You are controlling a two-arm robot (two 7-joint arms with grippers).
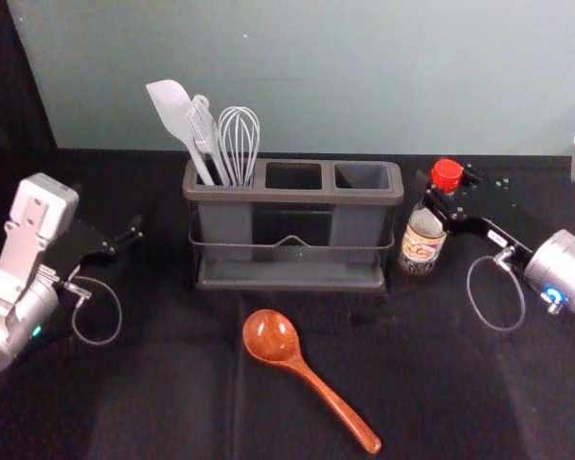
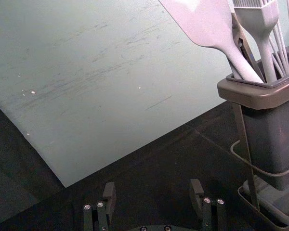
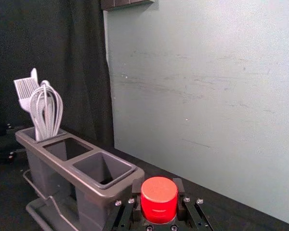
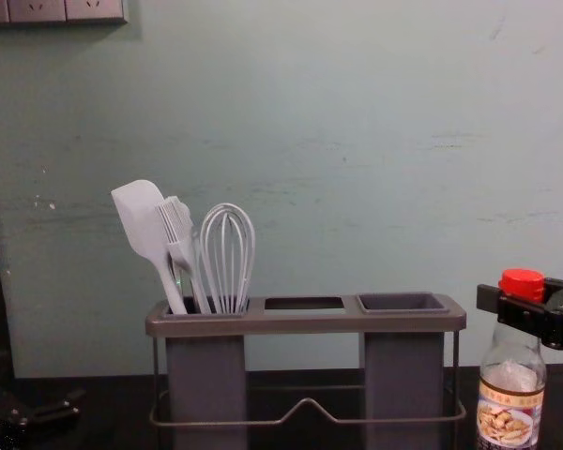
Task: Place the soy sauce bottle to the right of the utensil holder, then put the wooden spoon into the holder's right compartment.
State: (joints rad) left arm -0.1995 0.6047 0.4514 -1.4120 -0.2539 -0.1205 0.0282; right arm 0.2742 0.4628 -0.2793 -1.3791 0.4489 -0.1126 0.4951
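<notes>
My right gripper (image 1: 443, 203) is shut on the neck of the soy sauce bottle (image 1: 423, 241), just right of the utensil holder (image 1: 292, 195). The chest view shows the bottle (image 4: 511, 403) upright, its red cap above the fingers. In the right wrist view the cap (image 3: 159, 197) sits between the fingertips of that gripper (image 3: 158, 192). The wooden spoon (image 1: 271, 335) lies in front of the holder, its handle slanting toward the front right. At the left, away from the holder, my left gripper (image 1: 125, 241) is open; the left wrist view shows this gripper (image 2: 153, 195) with nothing between its fingers.
A white spatula (image 1: 172, 105), a brush and a whisk (image 1: 240, 136) stand in the holder's left compartment. Its middle and right compartments hold nothing visible. Behind the black-covered table rises a pale green wall (image 1: 364, 77).
</notes>
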